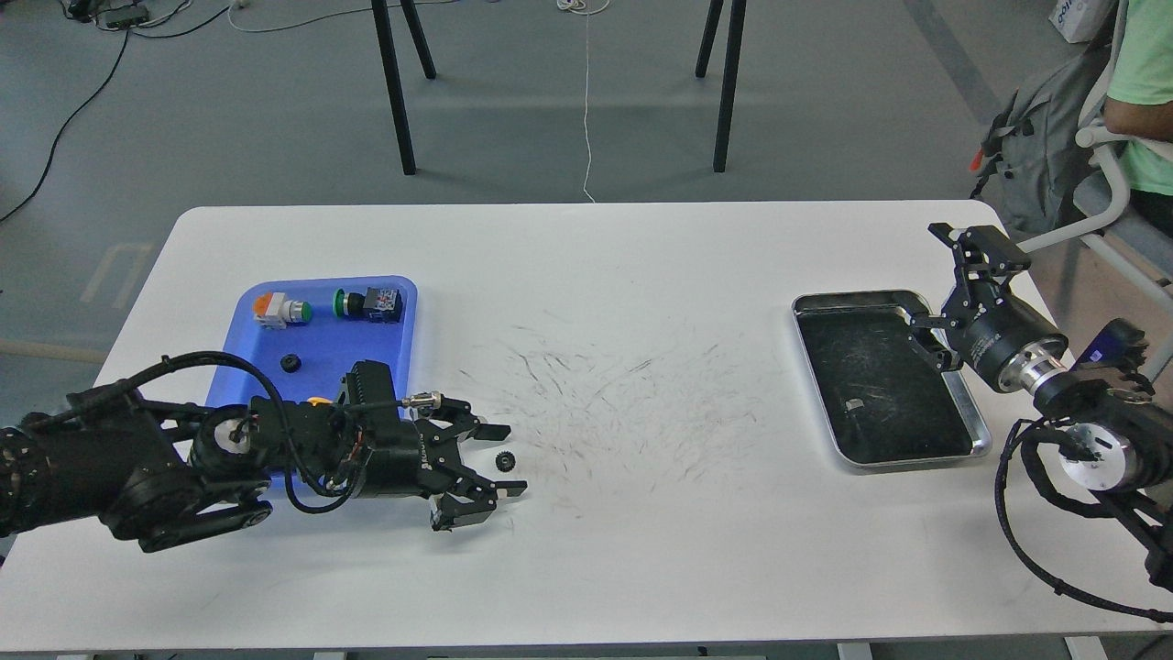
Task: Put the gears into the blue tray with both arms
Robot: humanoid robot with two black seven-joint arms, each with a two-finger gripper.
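Observation:
A tiny black gear lies on the white table, between the two spread fingers of my left gripper, which is open around it. The blue tray sits at the left, partly covered by my left arm. A second gear rests inside that tray. My right gripper hovers open at the right edge of the silver tray, holding nothing.
In the blue tray lie an orange-capped switch and a green-capped switch. The silver tray has a dark scratched bottom with a small pale scrap. A seated person and a chair are beyond the table's right corner.

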